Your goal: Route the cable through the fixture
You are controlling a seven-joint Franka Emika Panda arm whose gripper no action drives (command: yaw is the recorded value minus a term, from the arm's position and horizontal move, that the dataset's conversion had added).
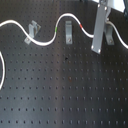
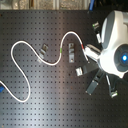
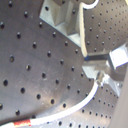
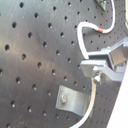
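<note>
Clamps onto the cable (image 1: pixel 44 42) with the gripper (image 1: pixel 97 46) at the upper right of the first exterior view, where one long grey finger (image 1: pixel 100 25) crosses the cord. Appears in the second wrist view as jaws pressed together on the white cord, right of centre; seems a firm pinch, though blur at the gripper (image 4: pixel 98 71) leaves slight doubt.

Runs in waves across the top of the first exterior view over the black perforated board (image 1: pixel 60 90): in from the left edge, down into a trough, up past a green band (image 1: pixel 58 29), over a hump at top centre, down past a red band (image 1: pixel 81 23) and on to the grasp. Drops down the far left edge as a second stretch.

Stands upright at upper centre: the fixture (image 1: pixel 67 33), slim and two-pronged, directly under the hump, between the green and red bands. Shows no cord between its prongs; arches around it instead, seen also in the second exterior view with the fixture (image 2: pixel 71 52) inside the loop of the cable (image 2: pixel 13 49).

Leans at upper left, beside the first wave: a leaning clip (image 1: pixel 33 30). Sits just right of the finger: a wider clip (image 1: pixel 109 35).
</note>
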